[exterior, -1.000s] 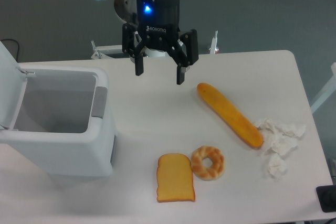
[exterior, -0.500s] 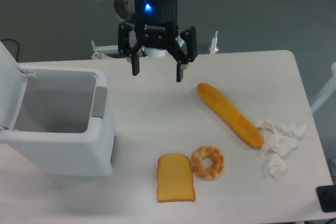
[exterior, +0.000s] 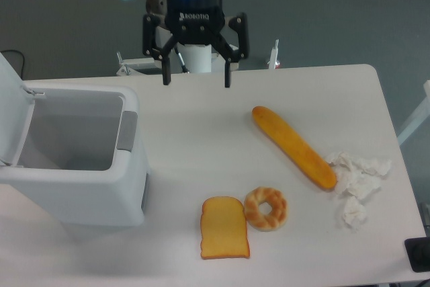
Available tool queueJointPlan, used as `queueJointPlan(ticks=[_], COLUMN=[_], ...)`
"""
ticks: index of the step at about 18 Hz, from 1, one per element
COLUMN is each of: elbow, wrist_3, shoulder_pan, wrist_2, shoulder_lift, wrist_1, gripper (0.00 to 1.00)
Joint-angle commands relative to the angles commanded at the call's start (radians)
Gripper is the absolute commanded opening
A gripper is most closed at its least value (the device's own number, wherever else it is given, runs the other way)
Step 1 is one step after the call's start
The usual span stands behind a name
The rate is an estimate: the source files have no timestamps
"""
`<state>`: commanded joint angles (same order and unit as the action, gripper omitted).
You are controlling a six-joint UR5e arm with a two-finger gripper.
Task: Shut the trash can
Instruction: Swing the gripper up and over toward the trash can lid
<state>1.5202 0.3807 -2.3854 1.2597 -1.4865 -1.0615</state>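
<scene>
A white tabletop [exterior: 201, 132] stands before a dark grey-blue floor. At its left side sits the trash can [exterior: 74, 166], with its lid [exterior: 12, 105] raised up at the far left and the inside visible. The gripper [exterior: 195, 80] hangs above the far edge of the tabletop, its fingers [exterior: 227, 75] spread wide apart and holding nothing. To the right lie a long bread roll [exterior: 293, 146], a bagel [exterior: 266, 208], a toast slice [exterior: 224, 228] and crumpled paper [exterior: 356, 183].
</scene>
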Motion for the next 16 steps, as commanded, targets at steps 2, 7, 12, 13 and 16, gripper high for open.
queueJointPlan(ticks=[2,7,12,13,16], elbow=[0.0,-0.012,-0.014,-0.014,-0.014], wrist_3=[-0.026,-0.094,-0.137,-0.143,-0.175], shoulder_pan=[0.015,0.081,0.129,0.13,0.13], wrist_2=[-0.064,-0.085,-0.137,-0.161,-0.239], shoulder_lift=[0.0,0.002,0.021,0.025,0.046], wrist_1=[0.0,0.002,0.003,0.003,0.003], gripper=[1.0,1.0,1.0,1.0,1.0])
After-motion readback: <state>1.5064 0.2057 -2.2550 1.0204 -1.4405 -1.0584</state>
